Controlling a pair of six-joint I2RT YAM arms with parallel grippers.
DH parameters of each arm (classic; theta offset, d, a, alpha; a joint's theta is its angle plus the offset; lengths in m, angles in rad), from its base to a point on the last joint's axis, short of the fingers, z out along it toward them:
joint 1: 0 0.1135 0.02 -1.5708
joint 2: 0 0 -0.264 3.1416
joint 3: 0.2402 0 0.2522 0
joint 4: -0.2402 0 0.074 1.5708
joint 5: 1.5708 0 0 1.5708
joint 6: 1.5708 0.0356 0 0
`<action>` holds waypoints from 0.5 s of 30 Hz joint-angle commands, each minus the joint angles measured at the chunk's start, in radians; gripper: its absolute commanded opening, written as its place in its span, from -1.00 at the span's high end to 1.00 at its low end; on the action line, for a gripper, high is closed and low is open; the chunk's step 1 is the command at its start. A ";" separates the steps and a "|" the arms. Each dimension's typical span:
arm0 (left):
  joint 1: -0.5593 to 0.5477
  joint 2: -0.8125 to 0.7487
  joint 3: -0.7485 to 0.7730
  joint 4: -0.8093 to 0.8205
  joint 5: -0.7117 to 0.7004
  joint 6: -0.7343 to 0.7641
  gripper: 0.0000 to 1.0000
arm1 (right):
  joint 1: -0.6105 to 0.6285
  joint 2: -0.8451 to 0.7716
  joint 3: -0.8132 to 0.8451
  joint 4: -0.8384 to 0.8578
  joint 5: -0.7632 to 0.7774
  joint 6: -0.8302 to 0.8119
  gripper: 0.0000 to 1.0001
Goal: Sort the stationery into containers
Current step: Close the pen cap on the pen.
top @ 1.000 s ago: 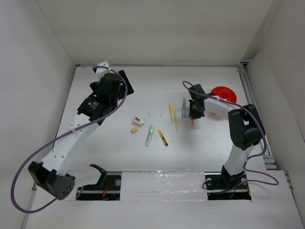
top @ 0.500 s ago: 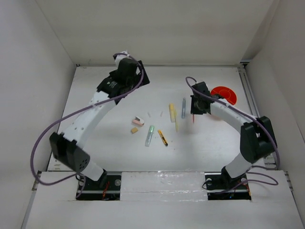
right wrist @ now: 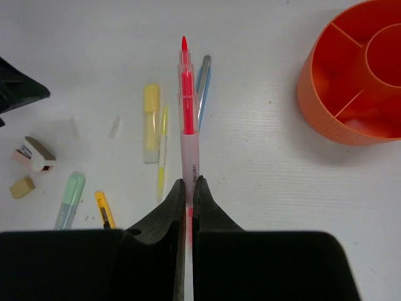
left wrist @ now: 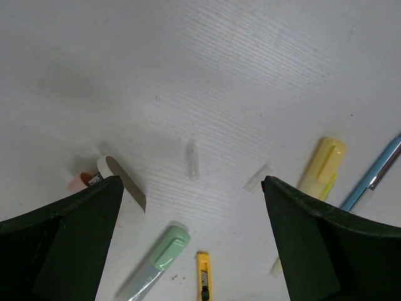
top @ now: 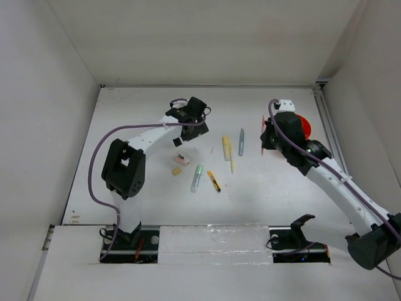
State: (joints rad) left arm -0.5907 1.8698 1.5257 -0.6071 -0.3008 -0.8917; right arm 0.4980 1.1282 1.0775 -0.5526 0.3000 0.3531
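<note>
Since the red pen (right wrist: 186, 113) belongs in the orange pot (right wrist: 326, 106), the right hand (right wrist: 188, 183) has it pinched by the rear of its clear barrel. The jaws are closed tight on it and the red tip points straight ahead, a hold that should let the pen be tipped nose-first into a compartment. From overhead, pen and hand sit just left of the pot, right of centre in the frame, and the pen seems lifted off the tabletop (top: 144, 182). The left hand (left wrist: 191, 180) hangs over the loose stationery in the middle with its fingers (left wrist: 81, 219) spread wide. It grips nothing and, as far as can be seen, touches nothing, and it looks placed to choose its own item while the right one delivers. In its wrist view the pink eraser (left wrist: 119, 182) lies beside the finger at lower left. The pale green marker (left wrist: 164, 251) and short yellow-black utility knife are at the bottom centre. The yellow marker (left wrist: 322, 164) and grey-blue pen (left wrist: 376, 172) are at the right, all flat and unsorted.
</note>
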 commanded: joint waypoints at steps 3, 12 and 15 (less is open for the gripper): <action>0.002 0.025 -0.012 0.081 0.014 -0.050 -0.71 | 0.002 -0.061 -0.042 0.037 -0.030 -0.040 1.00; -0.032 0.100 0.008 0.084 0.014 -0.073 -0.32 | 0.002 -0.071 -0.076 0.037 -0.041 -0.059 1.00; -0.057 0.123 0.017 0.056 0.005 -0.089 -0.25 | 0.002 -0.081 -0.085 0.037 -0.050 -0.059 1.00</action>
State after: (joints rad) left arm -0.6216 1.9862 1.5246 -0.5247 -0.2768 -0.9485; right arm 0.4980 1.0718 0.9932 -0.5491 0.2623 0.3088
